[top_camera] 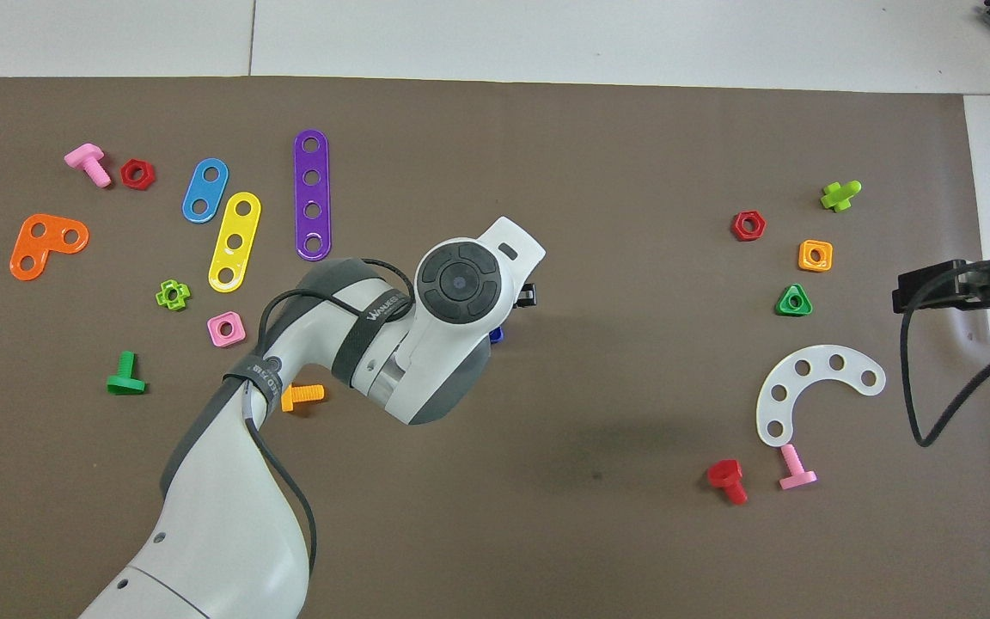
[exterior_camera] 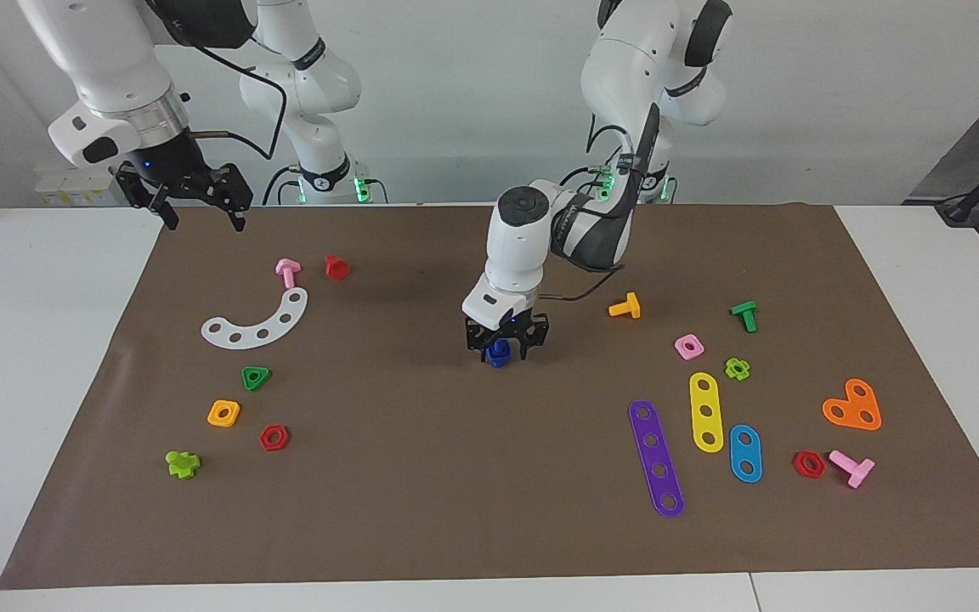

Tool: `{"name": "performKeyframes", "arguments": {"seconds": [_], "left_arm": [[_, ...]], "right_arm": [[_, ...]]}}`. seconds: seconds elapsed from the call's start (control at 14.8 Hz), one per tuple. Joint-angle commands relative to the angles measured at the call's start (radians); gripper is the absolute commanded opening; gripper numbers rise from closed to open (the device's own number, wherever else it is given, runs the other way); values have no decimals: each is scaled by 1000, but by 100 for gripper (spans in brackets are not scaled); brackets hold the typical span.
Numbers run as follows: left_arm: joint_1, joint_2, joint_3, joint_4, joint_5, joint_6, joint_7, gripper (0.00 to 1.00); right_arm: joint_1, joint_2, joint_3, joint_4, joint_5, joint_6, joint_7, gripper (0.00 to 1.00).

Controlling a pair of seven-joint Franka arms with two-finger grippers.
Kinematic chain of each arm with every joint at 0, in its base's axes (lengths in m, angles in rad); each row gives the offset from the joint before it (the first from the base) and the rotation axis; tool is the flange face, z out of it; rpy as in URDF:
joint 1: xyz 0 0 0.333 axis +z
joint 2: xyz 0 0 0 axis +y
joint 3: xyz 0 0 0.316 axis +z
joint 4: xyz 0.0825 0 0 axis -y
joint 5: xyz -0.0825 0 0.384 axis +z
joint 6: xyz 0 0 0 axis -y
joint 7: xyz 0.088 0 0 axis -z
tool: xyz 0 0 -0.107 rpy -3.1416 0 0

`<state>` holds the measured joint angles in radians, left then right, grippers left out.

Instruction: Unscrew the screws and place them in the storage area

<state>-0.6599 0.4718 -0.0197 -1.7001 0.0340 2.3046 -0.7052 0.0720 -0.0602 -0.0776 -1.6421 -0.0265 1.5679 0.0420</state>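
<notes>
Left end effector is clamped on the blue screw near the orange bolt; hold firmly, twisting steadily. Right end effector, fingers apart, waits.

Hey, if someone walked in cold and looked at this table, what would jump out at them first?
Probably the left gripper down at the middle of the brown mat, its fingers around a dark-blue bolt. Next, the bright toy parts scattered in two clusters, such as the purple strip toward the left arm's end and the white arc toward the right arm's. The right gripper waits open over the mat's edge.
</notes>
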Motion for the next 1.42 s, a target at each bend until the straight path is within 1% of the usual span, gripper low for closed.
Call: {"name": "performKeyframes", "arguments": {"seconds": [0.0, 0.81, 1.35], "left_arm": [[-15, 4, 12, -24, 23, 32, -17, 77], [-41, -12, 9, -75, 23, 24, -16, 75], [-41, -12, 12, -72, 23, 18, -13, 68]], "right_arm": [[-1, -13, -2, -4, 4, -14, -24, 100], [-1, -13, -2, -4, 4, -14, -24, 100], [0, -13, -2, -4, 4, -14, -24, 100]]}}
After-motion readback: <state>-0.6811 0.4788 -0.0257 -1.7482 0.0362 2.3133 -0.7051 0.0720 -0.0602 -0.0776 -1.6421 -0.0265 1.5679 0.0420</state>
